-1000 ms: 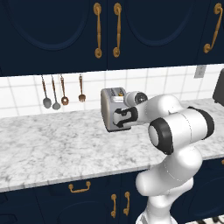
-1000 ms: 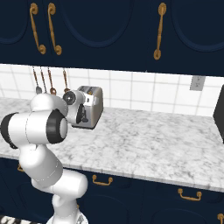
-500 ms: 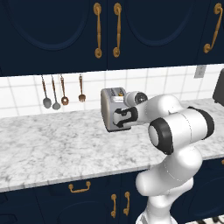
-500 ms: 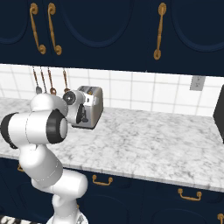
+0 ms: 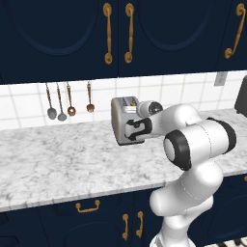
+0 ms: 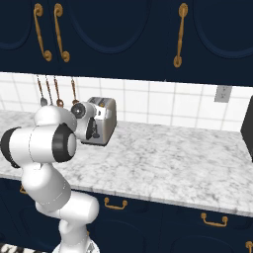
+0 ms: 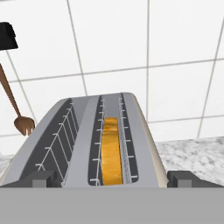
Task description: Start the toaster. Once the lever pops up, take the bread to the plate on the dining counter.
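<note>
Toaster (image 7: 83, 144): we are hovering our wide-open gripper (image 7: 112, 179) at six o'clock; bread (image 7: 110, 151) sitting down in slot, awaiting the lever.

One toaster (image 5: 126, 120) being seen, two slots (image 7: 57, 144) being counted in its top, one bread slice (image 7: 111, 151) sitting in a slot, four utensils (image 5: 70, 100) hanging on the tiled wall, one outlet (image 6: 222, 93) being shown
</note>
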Available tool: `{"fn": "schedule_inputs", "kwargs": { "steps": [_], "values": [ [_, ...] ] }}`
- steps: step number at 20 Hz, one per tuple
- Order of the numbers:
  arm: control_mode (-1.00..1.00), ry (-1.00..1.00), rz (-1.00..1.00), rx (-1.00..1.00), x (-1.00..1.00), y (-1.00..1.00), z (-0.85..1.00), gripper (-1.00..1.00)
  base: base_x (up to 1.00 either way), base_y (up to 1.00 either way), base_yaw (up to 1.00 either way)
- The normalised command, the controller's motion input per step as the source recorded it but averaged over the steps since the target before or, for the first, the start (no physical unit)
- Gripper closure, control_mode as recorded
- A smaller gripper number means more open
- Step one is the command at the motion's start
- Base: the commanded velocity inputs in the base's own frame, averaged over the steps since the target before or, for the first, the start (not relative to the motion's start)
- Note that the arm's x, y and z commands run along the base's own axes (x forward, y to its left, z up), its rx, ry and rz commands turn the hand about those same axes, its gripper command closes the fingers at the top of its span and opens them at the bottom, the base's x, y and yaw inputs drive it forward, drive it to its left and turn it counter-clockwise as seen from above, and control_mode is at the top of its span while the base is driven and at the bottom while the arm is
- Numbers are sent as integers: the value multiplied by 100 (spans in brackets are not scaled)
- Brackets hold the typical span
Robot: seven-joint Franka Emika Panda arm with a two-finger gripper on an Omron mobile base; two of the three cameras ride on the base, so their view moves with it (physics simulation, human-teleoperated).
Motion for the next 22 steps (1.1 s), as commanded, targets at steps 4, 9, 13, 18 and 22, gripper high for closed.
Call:
{"fn": "schedule_inputs", "kwargs": {
  "steps": [4, 9, 13, 18, 22],
  "values": [
    [-100, 0, 0, 0, 0, 0, 0, -100, 0, 0, 0],
    [-100, 0, 0, 0, 0, 0, 0, -100, 0, 0, 0],
    [-100, 0, 0, 0, 0, 0, 0, -100, 0, 0, 0],
    [-100, 0, 0, 0, 0, 0, 0, -100, 0, 0, 0],
    [-100, 0, 0, 0, 0, 0, 0, -100, 0, 0, 0]
  ]
}}
